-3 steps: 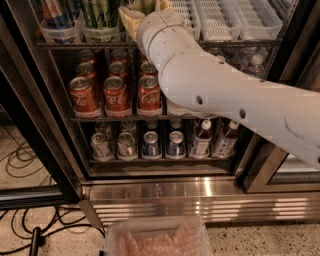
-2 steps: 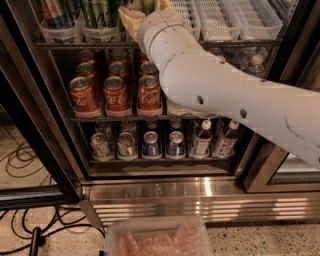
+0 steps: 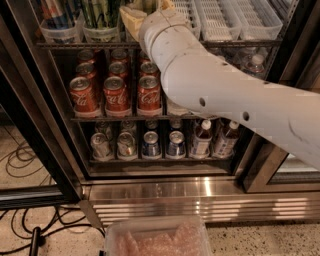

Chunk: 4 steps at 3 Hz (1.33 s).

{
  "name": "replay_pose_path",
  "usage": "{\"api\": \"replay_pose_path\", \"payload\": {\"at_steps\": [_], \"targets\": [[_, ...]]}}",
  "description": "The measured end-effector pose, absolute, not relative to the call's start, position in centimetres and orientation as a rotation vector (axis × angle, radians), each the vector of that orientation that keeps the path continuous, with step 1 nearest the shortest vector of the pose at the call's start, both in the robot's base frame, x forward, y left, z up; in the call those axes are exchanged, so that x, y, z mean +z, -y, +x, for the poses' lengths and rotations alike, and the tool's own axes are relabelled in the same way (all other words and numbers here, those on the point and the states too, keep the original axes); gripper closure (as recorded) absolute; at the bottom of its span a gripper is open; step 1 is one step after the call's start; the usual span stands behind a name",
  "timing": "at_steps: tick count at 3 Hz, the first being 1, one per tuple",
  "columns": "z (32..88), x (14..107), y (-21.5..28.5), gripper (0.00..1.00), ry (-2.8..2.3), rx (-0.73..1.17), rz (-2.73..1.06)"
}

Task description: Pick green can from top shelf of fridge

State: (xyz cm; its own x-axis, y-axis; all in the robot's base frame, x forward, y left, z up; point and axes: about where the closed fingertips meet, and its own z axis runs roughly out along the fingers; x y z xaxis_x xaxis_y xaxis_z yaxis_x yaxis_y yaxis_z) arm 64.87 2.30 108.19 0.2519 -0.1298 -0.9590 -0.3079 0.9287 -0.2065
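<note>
Drinks fridge (image 3: 200, 192), top shelf (image 3: 65, 45); the green can (image 3: 100, 12) stands upright just at 9 o'clock of the gripper (image 3: 134, 17); can't tell if that's open or closed.

The gripper (image 3: 134, 17) is at the top shelf (image 3: 75, 45), far and upper centre, just right of the green can (image 3: 100, 12). Its tip runs off the top edge and the white arm (image 3: 225, 100) covers the rest. The green can's upper half is cut off too. The arm hides the right part of the middle rack (image 3: 100, 119). Near the bottom edge, a clear container (image 3: 155, 240) is cropped and its pink contents are blurred.
</note>
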Motion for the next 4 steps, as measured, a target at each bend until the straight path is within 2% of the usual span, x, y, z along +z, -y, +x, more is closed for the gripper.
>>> {"api": "replay_pose_path", "payload": {"at_steps": [2, 4], "targets": [[60.8, 112.6, -2.9, 1.00, -1.218, 0.199, -0.368], [55.4, 112.8, -2.9, 1.00, -1.277, 0.248, -0.441]]}}
